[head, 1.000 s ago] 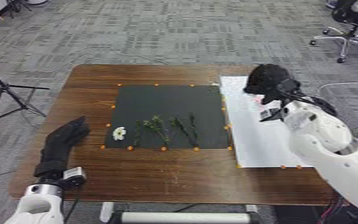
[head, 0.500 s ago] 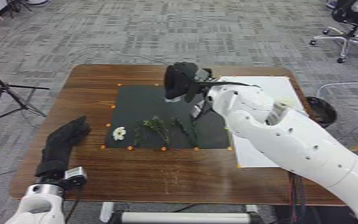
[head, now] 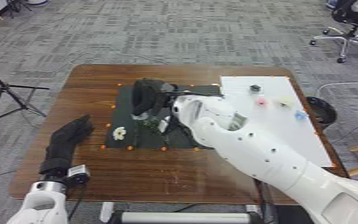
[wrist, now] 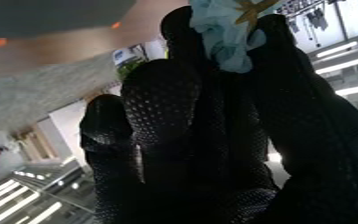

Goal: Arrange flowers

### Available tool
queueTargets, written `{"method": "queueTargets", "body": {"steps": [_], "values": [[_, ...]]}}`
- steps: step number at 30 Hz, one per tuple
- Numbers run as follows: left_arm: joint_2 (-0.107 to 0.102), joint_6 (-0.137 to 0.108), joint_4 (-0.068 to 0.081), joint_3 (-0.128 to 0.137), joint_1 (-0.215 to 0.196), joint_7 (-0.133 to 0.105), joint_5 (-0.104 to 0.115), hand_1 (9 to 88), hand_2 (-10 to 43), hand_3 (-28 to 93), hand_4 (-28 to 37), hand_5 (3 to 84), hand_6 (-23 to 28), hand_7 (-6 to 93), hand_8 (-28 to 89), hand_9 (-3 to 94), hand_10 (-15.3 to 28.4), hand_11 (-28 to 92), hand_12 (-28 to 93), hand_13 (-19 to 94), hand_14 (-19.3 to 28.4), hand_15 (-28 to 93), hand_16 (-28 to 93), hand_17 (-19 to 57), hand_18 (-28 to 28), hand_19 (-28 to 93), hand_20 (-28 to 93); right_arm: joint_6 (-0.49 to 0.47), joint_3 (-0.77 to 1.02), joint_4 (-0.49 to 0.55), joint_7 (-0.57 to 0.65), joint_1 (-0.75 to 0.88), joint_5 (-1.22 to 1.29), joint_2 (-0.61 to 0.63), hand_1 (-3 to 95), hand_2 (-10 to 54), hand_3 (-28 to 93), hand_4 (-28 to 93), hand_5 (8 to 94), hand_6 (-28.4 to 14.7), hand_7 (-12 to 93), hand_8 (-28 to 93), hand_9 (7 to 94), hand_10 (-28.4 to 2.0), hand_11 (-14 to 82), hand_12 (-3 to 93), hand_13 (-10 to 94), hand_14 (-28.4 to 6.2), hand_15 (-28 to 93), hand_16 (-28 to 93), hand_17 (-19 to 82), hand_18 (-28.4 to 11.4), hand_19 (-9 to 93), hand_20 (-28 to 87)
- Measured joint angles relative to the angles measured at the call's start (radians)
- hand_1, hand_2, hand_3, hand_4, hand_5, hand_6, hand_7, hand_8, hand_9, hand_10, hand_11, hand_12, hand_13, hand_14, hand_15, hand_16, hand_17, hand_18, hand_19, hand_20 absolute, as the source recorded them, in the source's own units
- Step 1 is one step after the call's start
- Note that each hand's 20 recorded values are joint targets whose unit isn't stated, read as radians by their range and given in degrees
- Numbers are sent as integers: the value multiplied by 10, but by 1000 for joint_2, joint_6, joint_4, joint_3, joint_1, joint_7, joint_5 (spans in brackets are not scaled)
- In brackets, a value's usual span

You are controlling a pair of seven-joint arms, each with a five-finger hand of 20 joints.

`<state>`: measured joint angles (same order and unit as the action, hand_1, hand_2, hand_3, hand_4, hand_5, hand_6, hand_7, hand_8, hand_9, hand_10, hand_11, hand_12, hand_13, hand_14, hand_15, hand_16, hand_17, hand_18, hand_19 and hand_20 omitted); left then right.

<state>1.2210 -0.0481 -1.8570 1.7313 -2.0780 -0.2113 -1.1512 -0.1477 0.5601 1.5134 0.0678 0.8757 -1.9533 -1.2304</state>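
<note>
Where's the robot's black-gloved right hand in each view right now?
Head view: right hand, in a black fabric glove, over the far-left part of the dark square mat.
Right wrist view: close to the camera, fingers up, holding a pale blue ruffled piece.
Shared landmark: small orange markers along the mat's edge.

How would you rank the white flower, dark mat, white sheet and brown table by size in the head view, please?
1. Brown table
2. White sheet and dark mat: too alike to rank
3. White flower

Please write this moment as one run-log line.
Arrange flowers | right robot hand: over dark mat, holding pale blue piece | left robot hand: left of mat | white flower: on mat
</note>
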Motion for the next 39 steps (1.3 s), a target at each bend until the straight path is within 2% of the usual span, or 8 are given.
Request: {"method": "queueTargets", "body": {"steps": [6, 11, 15, 24, 33, 39], "values": [[-1, 8, 5, -5, 9, -1, 0, 148, 99, 696, -283, 454, 55, 78, -54, 426, 144, 171, 127, 349, 185, 197, 36, 18, 145, 139, 172, 17, -13, -25, 1, 27, -24, -25, 581, -95, 543, -170, 801, 33, 203, 49, 850, -84, 60, 204, 832, -42, 602, 358, 438, -206, 855, 569], [-3, 12, 10, -11, 18, -1, 0, 149, 106, 684, -283, 460, 71, 53, -45, 424, 155, 181, 126, 344, 194, 218, 32, 14, 147, 151, 174, 111, -26, -76, 4, 48, -105, -51, 618, -94, 486, -140, 781, 26, 187, 30, 819, -82, 47, 169, 833, -43, 615, 348, 445, -203, 872, 555], [-4, 16, 14, -16, 25, -1, 0, 149, 105, 685, -283, 460, 71, 50, -41, 423, 156, 181, 124, 342, 194, 223, 26, 12, 148, 156, 172, 160, -35, -113, 21, 59, -147, -67, 602, -88, 495, -144, 778, 29, 186, 23, 812, -77, 55, 153, 833, -41, 618, 345, 448, -201, 875, 551], [-6, 16, 17, -18, 32, -2, 0, 149, 99, 693, -283, 453, 58, 66, -46, 424, 148, 173, 122, 345, 189, 210, 23, 14, 147, 150, 167, 199, -51, -173, 46, 56, -210, -92, 605, -33, 444, -146, 761, 42, 170, 4, 775, -65, 64, 116, 844, -33, 605, 336, 454, -198, 880, 539], [-7, 16, 19, -22, 37, -2, 0, 148, 111, 669, -283, 452, 77, 30, -39, 423, 154, 177, 125, 343, 194, 226, 28, 11, 148, 160, 173, 236, -56, -210, 62, 34, -214, -123, 629, -16, 412, -139, 736, 46, 174, -1, 747, -55, 61, 104, 836, -37, 610, 335, 452, -196, 883, 537], [-7, 16, 19, -24, 37, -3, 0, 147, 117, 659, -283, 448, 92, 18, -32, 420, 164, 183, 126, 336, 199, 236, 23, 11, 149, 163, 171, 227, -43, -219, 64, 27, -215, -147, 644, 2, 366, -112, 703, 43, 188, -19, 721, -48, 62, 98, 828, -39, 619, 324, 448, -193, 882, 541]]}}
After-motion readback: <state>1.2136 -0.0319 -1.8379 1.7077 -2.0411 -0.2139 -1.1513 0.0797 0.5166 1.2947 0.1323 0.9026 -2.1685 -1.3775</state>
